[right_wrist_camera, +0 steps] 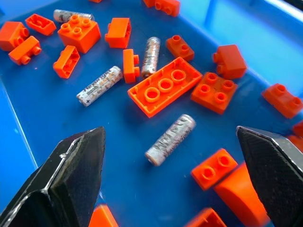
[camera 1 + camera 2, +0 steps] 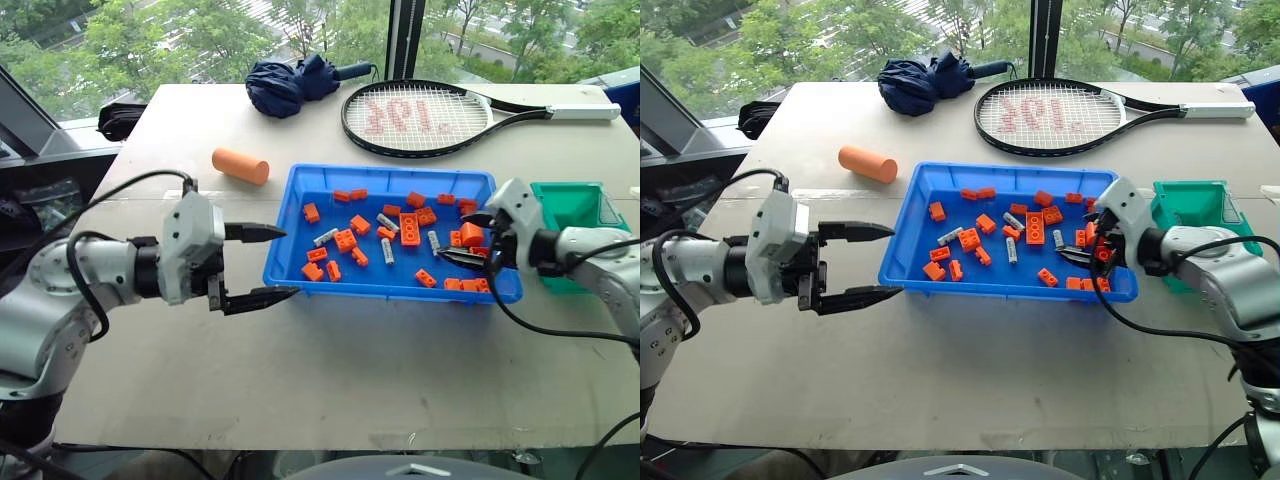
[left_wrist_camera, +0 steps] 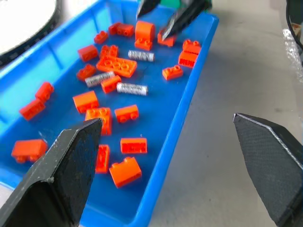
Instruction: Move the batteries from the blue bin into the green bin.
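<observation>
- Reaching step: right gripper (image 2: 466, 236) spread wide, empty, low over the blue bin (image 2: 300, 195), nearest battery (image 1: 170, 139) between its fingers.
- Next: lowering, pinching this battery, carrying to the green bin (image 2: 560, 205) just beside.
- Left gripper (image 2: 262, 264) open too, level, outside the bin edge.
- Other batteries (image 2: 326, 237) among orange bricks (image 2: 345, 240).

The batteries (image 2: 326, 237) lie among toy bricks (image 2: 345, 240) in the blue bin (image 2: 300, 190), with the green bin (image 2: 572, 205) just beside its right end.
</observation>
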{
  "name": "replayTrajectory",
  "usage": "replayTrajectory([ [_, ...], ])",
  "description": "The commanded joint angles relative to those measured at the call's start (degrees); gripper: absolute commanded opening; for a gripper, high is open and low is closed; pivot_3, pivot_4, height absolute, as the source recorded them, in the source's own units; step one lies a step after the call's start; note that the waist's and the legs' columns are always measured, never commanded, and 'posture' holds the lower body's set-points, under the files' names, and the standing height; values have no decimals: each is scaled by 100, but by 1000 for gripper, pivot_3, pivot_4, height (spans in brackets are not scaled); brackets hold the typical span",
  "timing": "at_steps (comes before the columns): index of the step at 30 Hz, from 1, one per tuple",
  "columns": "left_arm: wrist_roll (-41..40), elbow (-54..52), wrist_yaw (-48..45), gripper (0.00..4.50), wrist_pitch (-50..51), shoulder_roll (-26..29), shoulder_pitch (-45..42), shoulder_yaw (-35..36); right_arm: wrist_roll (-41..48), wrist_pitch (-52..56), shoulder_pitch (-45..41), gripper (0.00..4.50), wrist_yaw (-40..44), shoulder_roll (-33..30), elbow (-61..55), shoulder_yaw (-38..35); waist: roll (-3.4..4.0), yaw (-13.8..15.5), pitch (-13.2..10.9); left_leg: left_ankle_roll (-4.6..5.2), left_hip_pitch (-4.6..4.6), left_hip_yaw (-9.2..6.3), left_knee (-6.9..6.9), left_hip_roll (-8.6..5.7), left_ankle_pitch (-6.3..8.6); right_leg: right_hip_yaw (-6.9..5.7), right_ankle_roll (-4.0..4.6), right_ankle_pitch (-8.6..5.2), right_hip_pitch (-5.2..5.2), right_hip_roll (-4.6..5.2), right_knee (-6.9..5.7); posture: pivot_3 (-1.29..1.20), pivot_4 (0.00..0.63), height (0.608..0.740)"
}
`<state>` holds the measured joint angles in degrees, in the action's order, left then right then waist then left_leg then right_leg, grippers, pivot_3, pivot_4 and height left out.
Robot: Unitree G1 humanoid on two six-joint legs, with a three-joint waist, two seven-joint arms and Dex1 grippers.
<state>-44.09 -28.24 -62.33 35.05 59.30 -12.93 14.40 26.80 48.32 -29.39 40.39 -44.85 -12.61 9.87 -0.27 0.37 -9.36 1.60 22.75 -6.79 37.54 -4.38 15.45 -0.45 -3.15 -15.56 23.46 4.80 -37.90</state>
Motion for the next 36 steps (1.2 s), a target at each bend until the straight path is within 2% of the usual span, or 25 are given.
replayTrajectory([
  [1,-115,-71,-20,4500,201,141,-260,-67,-364,120,-379,4438,-70,209,182,311,0,-9,0,0,0,0,0,0,0,0,0,0,1,0,-2,0,150,740],
  [6,-21,-103,27,4500,324,153,-457,-181,-707,703,-713,4438,-138,456,447,750,0,-66,0,-4,0,-1,0,0,-2,1,0,0,3,-4,-7,0,150,740],
  [7,10,-119,24,4500,323,156,-471,-192,-746,877,-753,4206,-164,484,471,800,0,-71,0,-5,0,-2,0,0,-3,1,1,0,4,-4,-8,0,150,740],
  [9,10,-162,39,4500,357,151,-492,-198,-799,1115,-798,3602,-136,472,453,872,0,-93,0,-5,0,-1,0,0,-3,2,1,0,4,-4,-9,0,150,740],
  [12,-39,-233,69,4500,413,148,-505,-185,-813,1281,-805,2037,-172,542,373,784,-1,-111,1,-7,0,-2,2,0,-5,3,1,1,5,-6,-12,0,150,740],
  [13,-58,-254,72,4500,430,142,-515,-188,-813,1312,-805,1674,-171,553,321,753,-1,-113,1,-7,-1,-2,2,0,-5,3,1,1,4,-6,-14,0,150,740],
  [16,-70,-267,72,4500,470,101,-615,-269,-818,1442,-793,169,-244,561,111,600,-1,-114,1,-11,-3,-3,2,1,-7,3,2,1,6,-7,-19,0,150,740],
  [17,-64,-261,69,4500,472,92,-650,-300,-809,1502,-784,30,-270,547,25,540,-1,-111,1,-12,-3,-3,4,1,-8,3,2,2,6,-8,-22,0,150,740],
  [21,-129,-206,81,4500,495,-34,-945,-454,-613,2116,-771,30,-482,466,-535,-138,0,-97,0,-12,2,-4,14,0,-8,3,2,2,9,-7,-29,0,150,740],
  [28,-370,22,312,4500,628,-841,-2016,-945,-393,3660,-506,30,-703,-311,-1643,-2315,-1,-28,-1,-10,17,-10,63,-7,-6,-1,1,2,10,-7,-61,0,150,740],
  [32,-445,182,366,4500,660,-1253,-2456,-1127,-467,3914,-108,30,-756,-798,-1654,-3066,-2,-13,-1,-10,14,-2,77,-8,-6,6,0,2,10,-8,-82,0,150,740],
  [36,-392,335,252,4500,615,-1526,-2792,-1321,-590,3595,453,30,-790,-1076,-1360,-3497,-3,-47,-1,-9,7,13,79,-5,-7,16,0,2,10,-11,-93,0,150,740],
])
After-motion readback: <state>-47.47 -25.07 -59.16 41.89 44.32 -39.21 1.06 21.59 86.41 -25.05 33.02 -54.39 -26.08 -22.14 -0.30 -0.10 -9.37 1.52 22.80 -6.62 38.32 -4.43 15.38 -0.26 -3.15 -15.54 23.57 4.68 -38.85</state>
